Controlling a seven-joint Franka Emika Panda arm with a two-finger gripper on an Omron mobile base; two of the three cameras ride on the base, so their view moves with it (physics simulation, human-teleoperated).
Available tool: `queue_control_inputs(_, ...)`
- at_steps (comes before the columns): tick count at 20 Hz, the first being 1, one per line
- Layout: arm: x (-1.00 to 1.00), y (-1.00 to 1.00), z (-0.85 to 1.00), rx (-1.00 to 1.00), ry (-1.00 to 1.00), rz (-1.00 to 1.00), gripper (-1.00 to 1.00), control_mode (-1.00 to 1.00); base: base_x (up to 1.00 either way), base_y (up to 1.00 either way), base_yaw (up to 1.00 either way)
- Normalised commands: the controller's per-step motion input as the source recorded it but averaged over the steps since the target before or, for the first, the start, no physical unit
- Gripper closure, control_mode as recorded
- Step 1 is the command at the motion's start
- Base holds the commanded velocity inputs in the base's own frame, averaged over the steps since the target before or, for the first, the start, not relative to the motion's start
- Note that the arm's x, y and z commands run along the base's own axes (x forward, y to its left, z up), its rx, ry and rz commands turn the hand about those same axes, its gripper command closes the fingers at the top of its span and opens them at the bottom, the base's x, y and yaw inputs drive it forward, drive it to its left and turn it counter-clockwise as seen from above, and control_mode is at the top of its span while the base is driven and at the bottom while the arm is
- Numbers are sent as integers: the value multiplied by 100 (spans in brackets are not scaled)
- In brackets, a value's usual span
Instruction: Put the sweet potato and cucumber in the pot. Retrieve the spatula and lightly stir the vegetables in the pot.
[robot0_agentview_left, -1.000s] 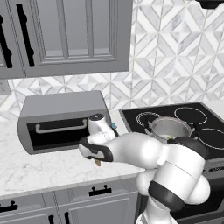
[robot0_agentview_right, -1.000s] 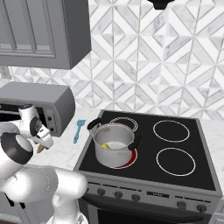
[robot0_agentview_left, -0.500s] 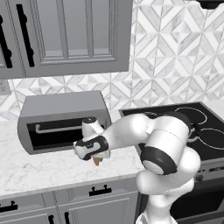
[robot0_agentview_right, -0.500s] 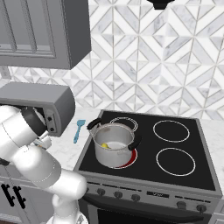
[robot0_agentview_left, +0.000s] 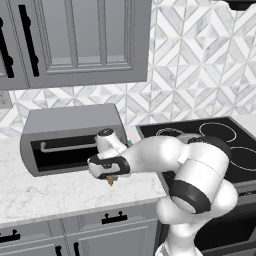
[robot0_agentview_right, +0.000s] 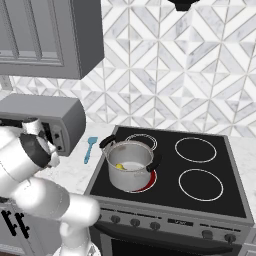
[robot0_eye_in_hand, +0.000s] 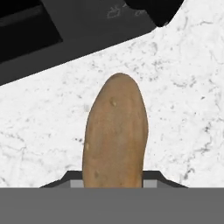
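Note:
The sweet potato (robot0_eye_in_hand: 116, 131) is an orange-brown tuber lying lengthwise over the white marble counter (robot0_eye_in_hand: 183, 109). My gripper (robot0_eye_in_hand: 113, 177) is shut on its near end, a dark fingertip (robot0_eye_in_hand: 70, 179) pressed to each side. In the left base view the gripper (robot0_agentview_left: 111, 178) hangs low before the toaster oven, and the sweet potato's tip (robot0_agentview_left: 111, 182) pokes out below it. The steel pot (robot0_agentview_right: 131, 167) stands on the front left burner with the yellow-green cucumber (robot0_agentview_right: 120, 166) inside. The light-blue spatula (robot0_agentview_right: 90, 148) lies on the counter between oven and stove.
A grey toaster oven (robot0_agentview_left: 70, 137) with a dark glass door stands at the back of the counter, just behind my hand. The black cooktop (robot0_agentview_right: 200, 185) has several ring burners. Grey cabinets (robot0_agentview_left: 75, 40) hang overhead.
The arm has stayed low over the counter in front of the toaster oven. The jaws have stayed closed on the sweet potato.

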Motion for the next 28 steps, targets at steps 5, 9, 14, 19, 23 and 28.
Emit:
queue_control_inputs(5, -46, -75, 98, 11, -2, -4, 100, -100, 0, 0, 0)
queue_control_inputs(9, -41, -92, 100, 20, 0, -8, 100, -100, 0, 0, 0)
queue_control_inputs(14, -15, -100, 100, 17, 5, -11, 100, -100, 0, 0, 0)
queue_control_inputs(19, 4, -99, 97, 2, 1, -19, 100, -100, 0, 0, 0)
queue_control_inputs(23, 45, -86, 53, -3, 0, -20, 100, -100, 0, 0, 0)
queue_control_inputs(28, 54, -73, -4, -8, 0, -17, 100, -100, 0, 0, 0)
